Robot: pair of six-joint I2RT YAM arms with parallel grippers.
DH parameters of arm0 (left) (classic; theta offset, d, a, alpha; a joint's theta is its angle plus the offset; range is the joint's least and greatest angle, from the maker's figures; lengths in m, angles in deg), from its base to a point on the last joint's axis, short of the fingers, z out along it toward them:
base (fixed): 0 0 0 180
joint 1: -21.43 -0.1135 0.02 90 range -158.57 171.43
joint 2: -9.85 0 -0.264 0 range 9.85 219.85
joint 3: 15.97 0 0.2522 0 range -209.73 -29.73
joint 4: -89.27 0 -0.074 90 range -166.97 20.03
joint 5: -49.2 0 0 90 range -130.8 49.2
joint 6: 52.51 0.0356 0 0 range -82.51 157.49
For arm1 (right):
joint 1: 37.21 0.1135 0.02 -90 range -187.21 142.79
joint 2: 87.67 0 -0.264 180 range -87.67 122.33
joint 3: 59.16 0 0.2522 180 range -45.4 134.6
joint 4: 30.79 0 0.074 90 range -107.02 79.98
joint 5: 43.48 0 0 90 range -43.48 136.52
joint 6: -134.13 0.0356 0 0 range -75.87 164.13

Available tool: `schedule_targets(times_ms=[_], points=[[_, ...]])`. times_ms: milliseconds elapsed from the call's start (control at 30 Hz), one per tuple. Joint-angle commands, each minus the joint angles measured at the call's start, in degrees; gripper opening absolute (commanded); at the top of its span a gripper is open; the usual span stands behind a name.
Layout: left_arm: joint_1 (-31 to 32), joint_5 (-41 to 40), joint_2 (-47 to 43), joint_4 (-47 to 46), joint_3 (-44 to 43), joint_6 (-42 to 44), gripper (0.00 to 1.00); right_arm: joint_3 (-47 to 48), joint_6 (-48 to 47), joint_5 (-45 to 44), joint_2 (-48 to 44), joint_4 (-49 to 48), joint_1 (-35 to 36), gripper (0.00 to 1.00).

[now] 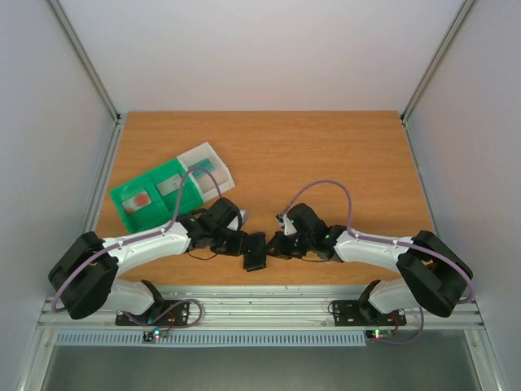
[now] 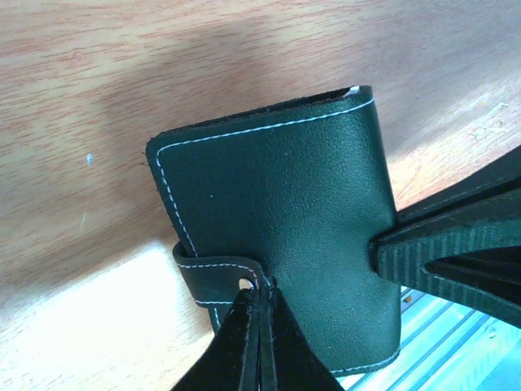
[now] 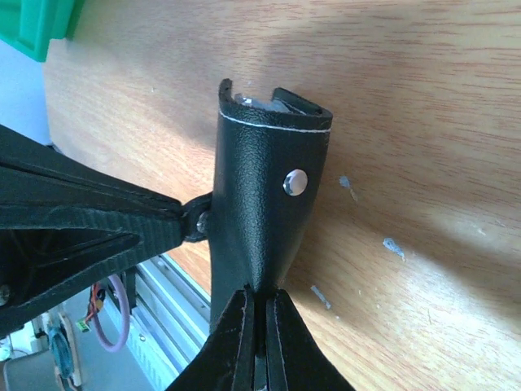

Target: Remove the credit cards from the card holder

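The black card holder (image 1: pixel 255 254) hangs folded between both grippers, just above the table's front edge. My left gripper (image 1: pixel 242 243) is shut on its little tab (image 2: pixel 213 281), seen in the left wrist view (image 2: pixel 260 303). My right gripper (image 1: pixel 277 244) is shut on the holder's right side edge. The holder fills the left wrist view (image 2: pixel 277 187), and the right wrist view (image 3: pixel 264 187) shows a metal snap stud (image 3: pixel 296 182). A pale edge (image 3: pixel 259 101) shows inside its top opening. What look like a red-pink card (image 1: pixel 142 199) and a grey card (image 1: pixel 169 186) lie in the tray.
The green-and-white sorting tray (image 1: pixel 128 212) lies on the wooden table (image 1: pixel 326 155) at the left, behind my left arm; its green corner shows in the right wrist view (image 3: pixel 32 24). The metal rail (image 1: pixel 260 308) runs along the table's front edge.
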Motion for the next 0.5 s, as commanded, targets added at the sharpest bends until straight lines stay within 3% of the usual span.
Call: schedule_targets(times_ms=[0, 467], points=[[0.2, -1.9, -2.4, 2.7, -1.5, 0.2, 0.0, -0.7, -1.9, -4.1, 0.1, 2.5, 0.4, 0.01], [0.2, -4.3, -7.3, 6.6, -1.1, 1.0, 0.0, -2.1, -2.0, -8.3, 1.2, 3.5, 0.3, 0.01]])
